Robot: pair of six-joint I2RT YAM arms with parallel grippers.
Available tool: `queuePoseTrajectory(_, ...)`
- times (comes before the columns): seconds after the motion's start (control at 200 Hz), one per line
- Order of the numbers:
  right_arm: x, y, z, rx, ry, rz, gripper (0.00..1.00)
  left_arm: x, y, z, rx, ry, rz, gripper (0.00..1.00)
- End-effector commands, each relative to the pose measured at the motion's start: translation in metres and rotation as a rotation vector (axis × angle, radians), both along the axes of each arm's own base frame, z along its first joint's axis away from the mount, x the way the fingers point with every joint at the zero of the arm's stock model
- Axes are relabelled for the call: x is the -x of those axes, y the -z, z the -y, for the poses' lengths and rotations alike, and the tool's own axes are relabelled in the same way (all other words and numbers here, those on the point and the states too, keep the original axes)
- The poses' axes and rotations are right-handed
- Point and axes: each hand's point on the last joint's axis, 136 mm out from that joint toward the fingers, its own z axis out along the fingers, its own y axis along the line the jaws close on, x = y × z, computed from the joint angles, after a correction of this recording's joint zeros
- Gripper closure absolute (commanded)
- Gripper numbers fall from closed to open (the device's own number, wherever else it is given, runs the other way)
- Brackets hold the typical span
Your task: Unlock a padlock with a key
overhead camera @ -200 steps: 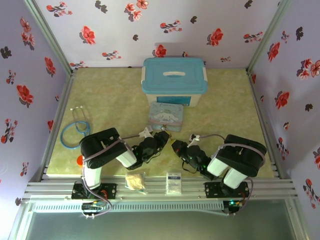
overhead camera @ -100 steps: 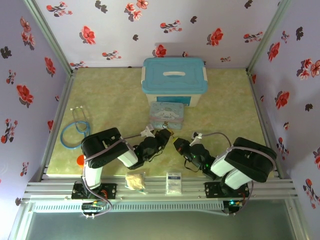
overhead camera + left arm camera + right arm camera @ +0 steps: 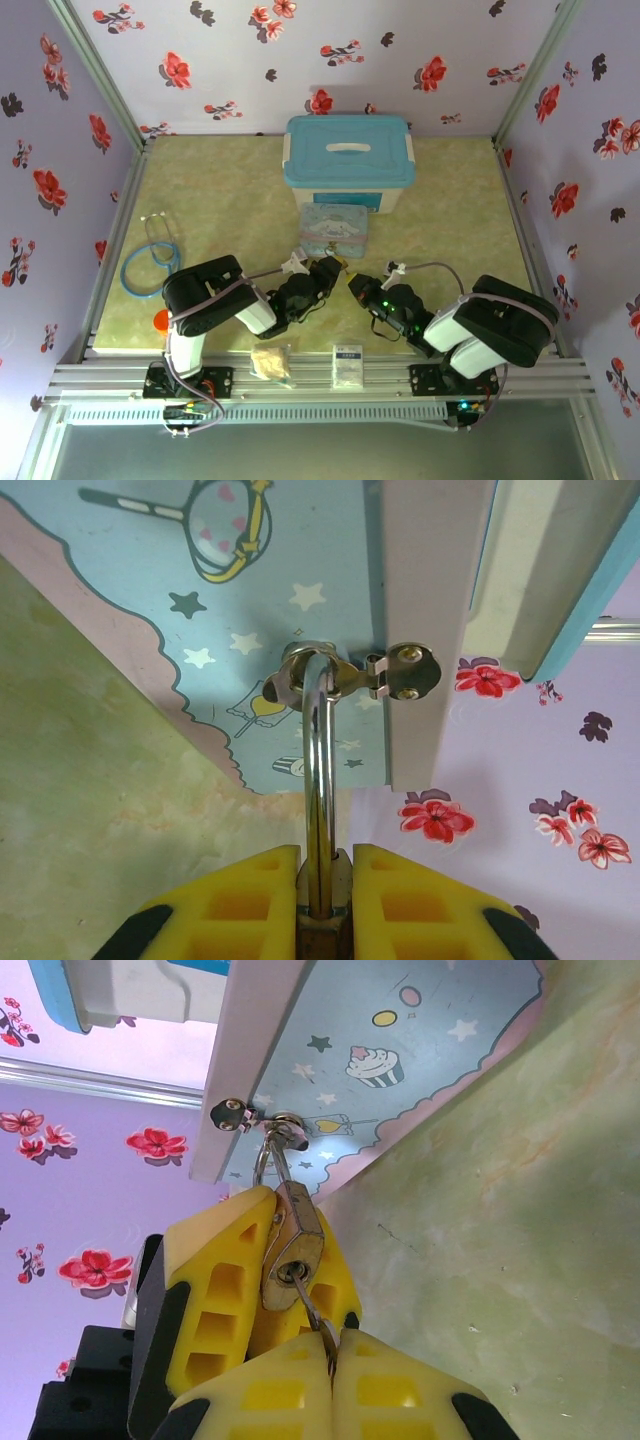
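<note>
The left gripper (image 3: 325,868) is clamping the brass padlock (image 3: 293,1242), whose shackle (image 3: 318,750) is hanging through the hasp (image 3: 402,671) of the blue tin (image 3: 250,600). The right gripper (image 3: 335,1365) is pinching the key (image 3: 315,1315), its tip sitting in the padlock's keyhole.

Lilac walls (image 3: 250,50) printed with red and dark flowers enclose a yellow-green marbled tabletop (image 3: 230,190); an aluminium rail (image 3: 120,380) crosses the lower frame.
</note>
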Motion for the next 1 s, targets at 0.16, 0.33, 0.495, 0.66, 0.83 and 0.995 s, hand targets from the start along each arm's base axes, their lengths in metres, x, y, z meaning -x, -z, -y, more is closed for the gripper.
queuePoseTrajectory(0.16, -0.004, -0.064, -0.021, -0.167, -0.064, 0.160, 1.00, 0.030, 0.003, 0.019, -0.025, 0.120, 0.017, 1.00)
queuePoseTrajectory(0.33, 0.001, -0.058, -0.027, -0.144, -0.118, 0.159, 1.00, 0.025, -0.002, 0.017, -0.017, 0.101, 0.029, 1.00)
queuePoseTrajectory(0.495, 0.002, -0.053, -0.032, -0.140, -0.211, 0.143, 1.00, 0.029, 0.003, 0.020, -0.007, 0.122, 0.005, 1.00)
queuePoseTrajectory(0.66, 0.002, -0.055, -0.032, -0.144, -0.269, 0.146, 1.00, 0.030, -0.010, 0.023, 0.009, 0.141, 0.026, 1.00)
queuePoseTrajectory(0.83, -0.001, -0.058, -0.035, -0.149, -0.293, 0.157, 1.00, 0.032, -0.008, 0.024, 0.012, 0.150, 0.018, 1.00)
queuePoseTrajectory(0.995, -0.004, -0.051, -0.030, -0.142, -0.299, 0.132, 1.00, 0.034, -0.006, 0.024, 0.009, 0.162, 0.015, 1.00)
